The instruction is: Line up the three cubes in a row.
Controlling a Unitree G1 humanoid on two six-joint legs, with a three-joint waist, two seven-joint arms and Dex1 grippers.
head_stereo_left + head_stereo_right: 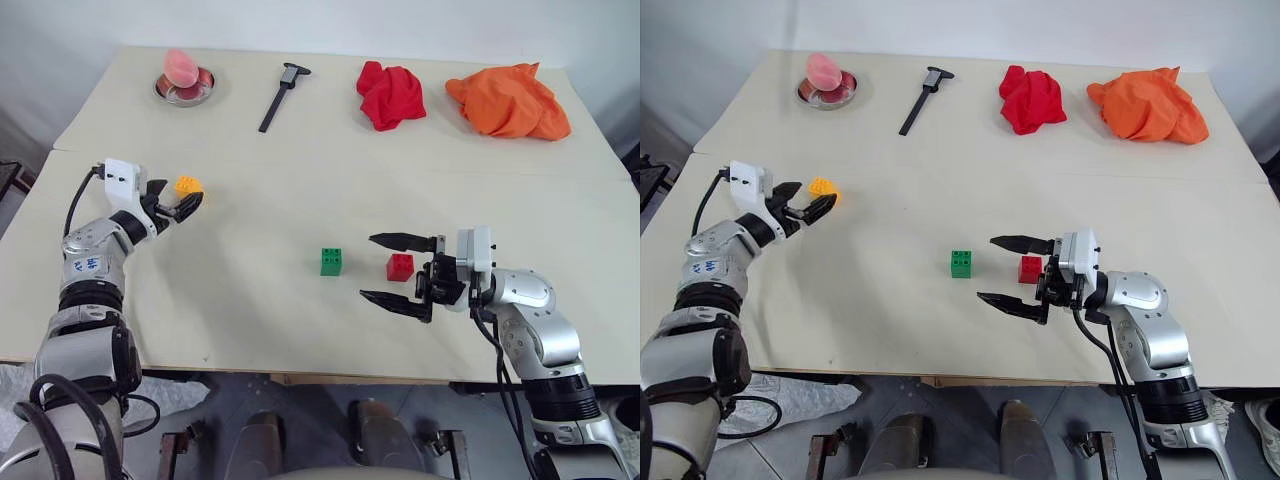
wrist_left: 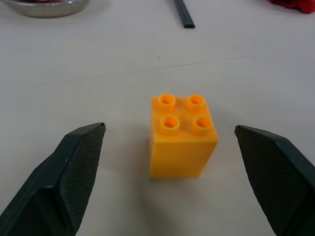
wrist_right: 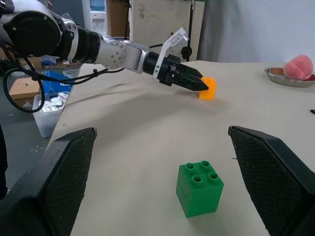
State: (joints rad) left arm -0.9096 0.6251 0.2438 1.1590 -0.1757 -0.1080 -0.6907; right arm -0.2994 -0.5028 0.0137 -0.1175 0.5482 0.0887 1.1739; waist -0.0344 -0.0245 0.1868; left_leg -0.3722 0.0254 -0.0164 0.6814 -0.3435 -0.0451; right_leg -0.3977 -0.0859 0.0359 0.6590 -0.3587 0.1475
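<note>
Left gripper point(image 2: 167, 172) is sitting at the yellow cube point(image 1: 187, 184) near the desk's point(image 1: 300, 320) left edge, fingers spread wide, cube standing between them, nothing gripped yet. Green cube point(image 1: 331, 261) and red cube point(image 1: 400, 266) are resting side by side, a small gap apart, toward the front edge near the middle; yellow is lying well apart from both. Right gripper point(image 1: 395, 270) is hanging just by the red cube, fingers wide open on either side of it, holding nothing.

Doing the step well, as I judge it: keeping the cube centred between the fingers, pads squaring onto two flat opposite faces, closing below the studs, then carrying it over to the free end beside green and setting it on the same line with a matching gap.

The left fingers are not touching the cube; head views are putting a finger over part of it. Yellow's far faces are hidden.
</note>
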